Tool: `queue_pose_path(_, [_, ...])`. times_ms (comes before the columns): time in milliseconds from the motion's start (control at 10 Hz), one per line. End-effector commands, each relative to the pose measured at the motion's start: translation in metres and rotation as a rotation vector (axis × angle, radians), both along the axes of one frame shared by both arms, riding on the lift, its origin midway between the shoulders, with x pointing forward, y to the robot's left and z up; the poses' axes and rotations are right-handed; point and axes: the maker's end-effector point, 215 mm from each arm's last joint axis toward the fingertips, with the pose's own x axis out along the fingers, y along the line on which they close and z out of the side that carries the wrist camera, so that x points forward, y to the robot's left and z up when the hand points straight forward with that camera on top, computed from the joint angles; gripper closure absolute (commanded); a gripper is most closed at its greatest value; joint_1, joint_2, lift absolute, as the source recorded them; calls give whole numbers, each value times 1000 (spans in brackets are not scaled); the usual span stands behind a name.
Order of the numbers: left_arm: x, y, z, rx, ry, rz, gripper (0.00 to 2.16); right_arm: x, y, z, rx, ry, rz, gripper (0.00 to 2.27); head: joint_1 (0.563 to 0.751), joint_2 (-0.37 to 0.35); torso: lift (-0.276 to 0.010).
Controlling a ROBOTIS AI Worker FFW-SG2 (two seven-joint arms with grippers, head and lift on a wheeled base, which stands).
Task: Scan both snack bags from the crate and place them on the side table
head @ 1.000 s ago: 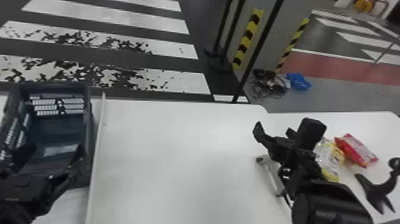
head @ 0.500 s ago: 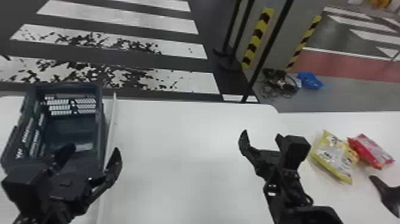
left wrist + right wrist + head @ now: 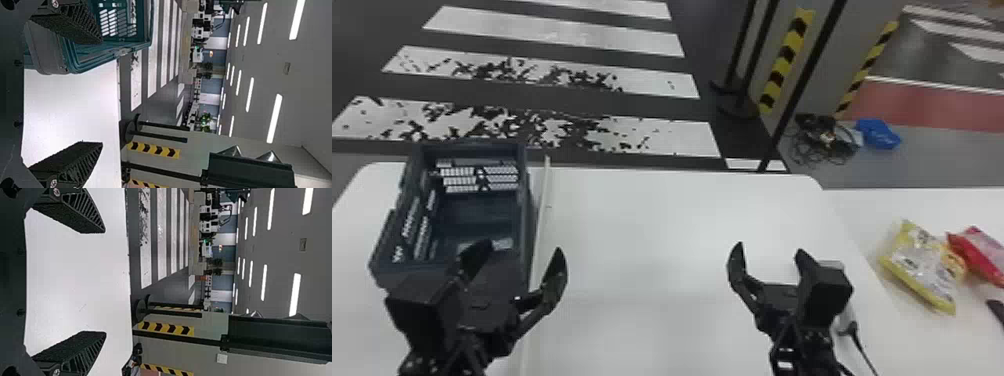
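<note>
Snack bags [image 3: 922, 267] on the side table [image 3: 942, 205], left tool [image 3: 522, 249] and right tool [image 3: 769, 249] released, spread wide

Striped crossing [image 3: 553, 38] on dark floor [image 3: 532, 93].

In the head view, the left gripper [image 3: 517, 252] hides part of the crate [image 3: 386, 250]; the right gripper [image 3: 769, 252] partly covers a pale object [image 3: 833, 264]. The picture's right edge cuts off the red snack bag [image 3: 979, 259] and an unidentifiable black object [image 3: 997, 311].
</note>
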Motion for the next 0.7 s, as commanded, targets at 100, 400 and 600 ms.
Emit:
queue_pose_path(100, [-1, -1, -1, 1, 1, -3, 76, -7, 5, -2, 11, -6, -19, 66, 695, -214, -95])
queue_pose_path(400, [-2, 3, -4, 2, 7, 1, 76, -18, 4, 1, 10, -59, -19, 66, 695, -210, -95])
queue_pose_path(600, [-2, 4, -4, -1, 7, 4, 76, -21, 5, 3, 11, -70, -19, 66, 695, -209, -95])
